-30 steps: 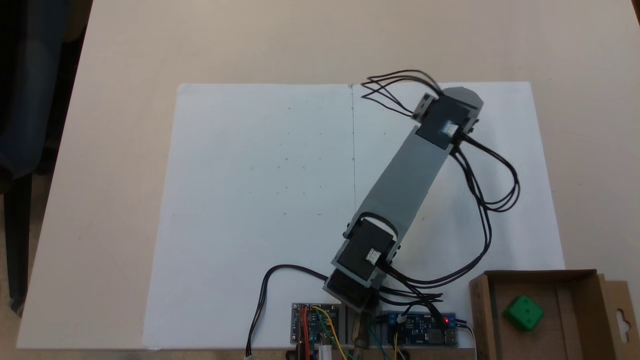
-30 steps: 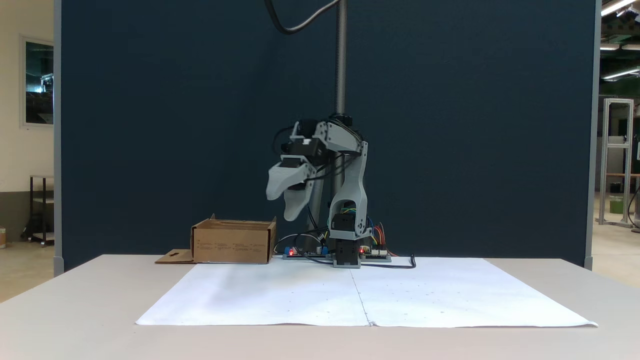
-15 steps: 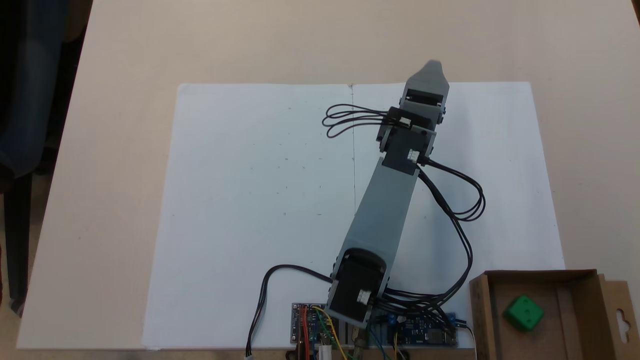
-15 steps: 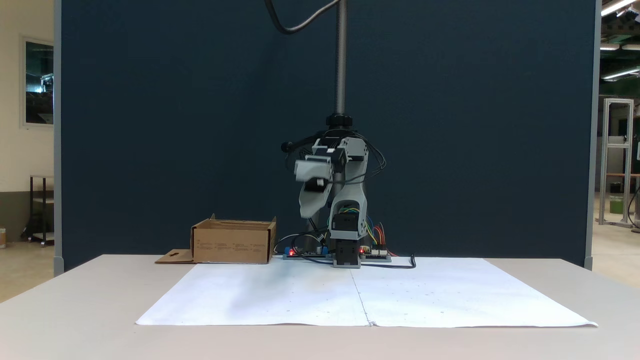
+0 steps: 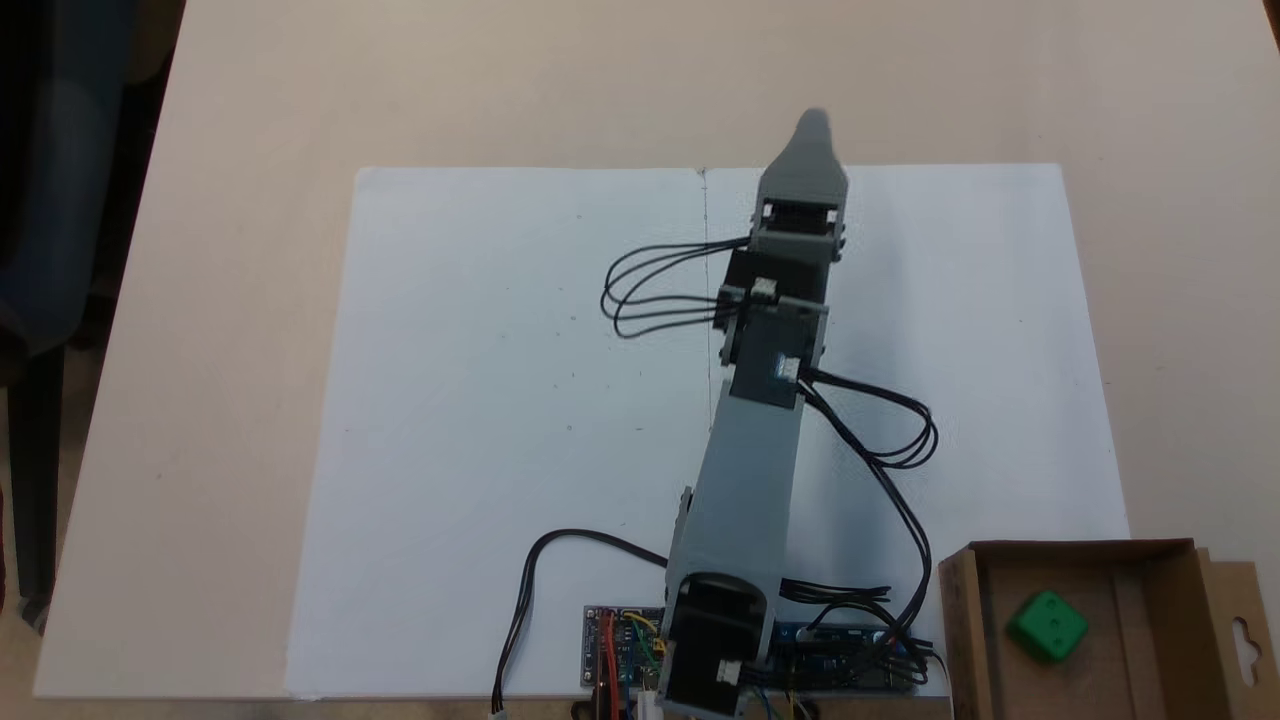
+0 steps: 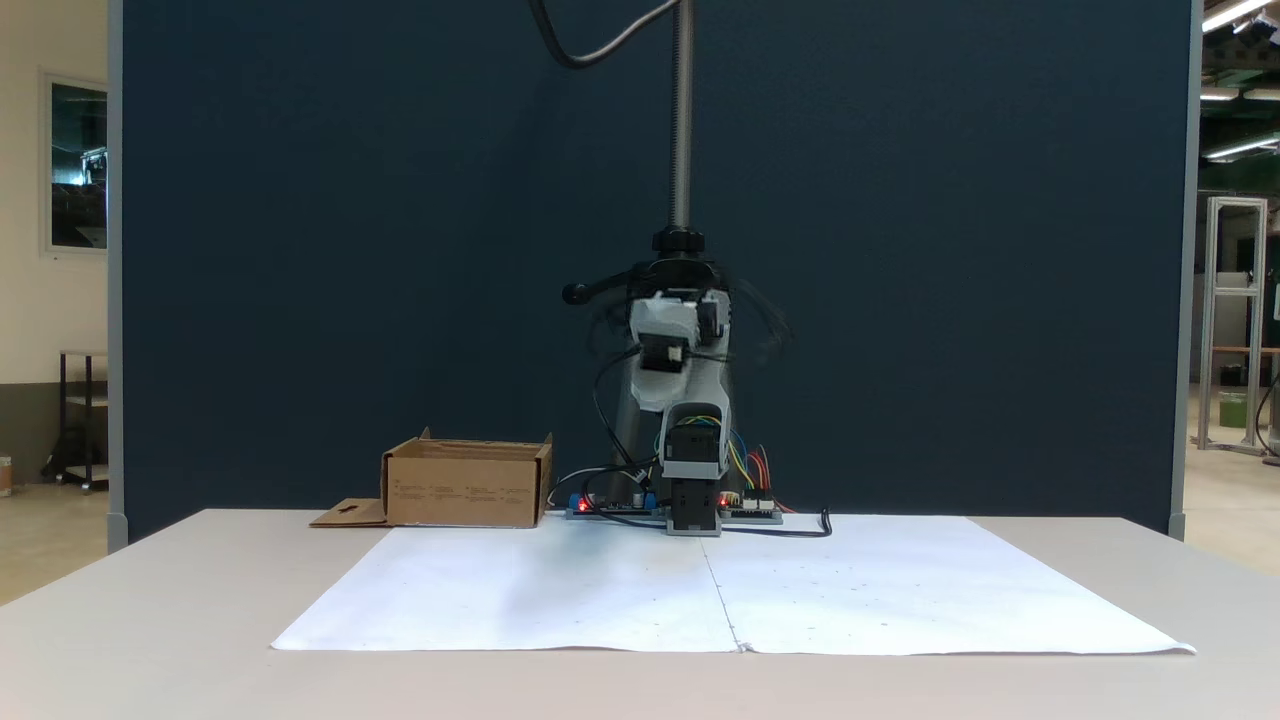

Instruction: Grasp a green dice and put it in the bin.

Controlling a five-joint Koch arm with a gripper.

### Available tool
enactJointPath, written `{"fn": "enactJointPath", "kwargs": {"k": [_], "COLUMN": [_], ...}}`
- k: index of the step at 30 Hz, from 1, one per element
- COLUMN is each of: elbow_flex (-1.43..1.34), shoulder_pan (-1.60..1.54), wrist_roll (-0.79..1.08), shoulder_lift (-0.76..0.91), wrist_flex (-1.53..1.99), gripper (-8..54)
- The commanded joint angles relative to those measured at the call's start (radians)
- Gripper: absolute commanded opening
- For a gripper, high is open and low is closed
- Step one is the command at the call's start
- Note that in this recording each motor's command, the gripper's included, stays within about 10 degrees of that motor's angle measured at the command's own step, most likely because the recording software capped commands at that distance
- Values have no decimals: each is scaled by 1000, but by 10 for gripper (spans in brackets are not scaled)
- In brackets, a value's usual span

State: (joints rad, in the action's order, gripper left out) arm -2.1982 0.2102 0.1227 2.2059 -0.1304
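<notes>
Inside the bin [image 5: 1160, 570] lies the green dice [image 5: 1047, 626]; the claw is part open.

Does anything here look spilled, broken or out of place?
Nothing stands out. The dice lies inside the bin, which sits upright at the table's corner with its flap folded out flat. The paper sheets lie flat and clean. The arm is stretched out above them, its tool holding nothing.
</notes>
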Motion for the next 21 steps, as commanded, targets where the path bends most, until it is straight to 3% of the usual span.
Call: {"fn": "enactJointPath", "kwargs": {"k": [1, 6, 21], "elbow_flex": [-20, -232, -615], "shoulder_pan": [-12, -77, -87], "wrist_roll": [-29, -28, -37], "shoulder_lift": [57, 140, 152], "wrist_flex": [-168, -342, -790], "gripper": [458, 458, 442]}}
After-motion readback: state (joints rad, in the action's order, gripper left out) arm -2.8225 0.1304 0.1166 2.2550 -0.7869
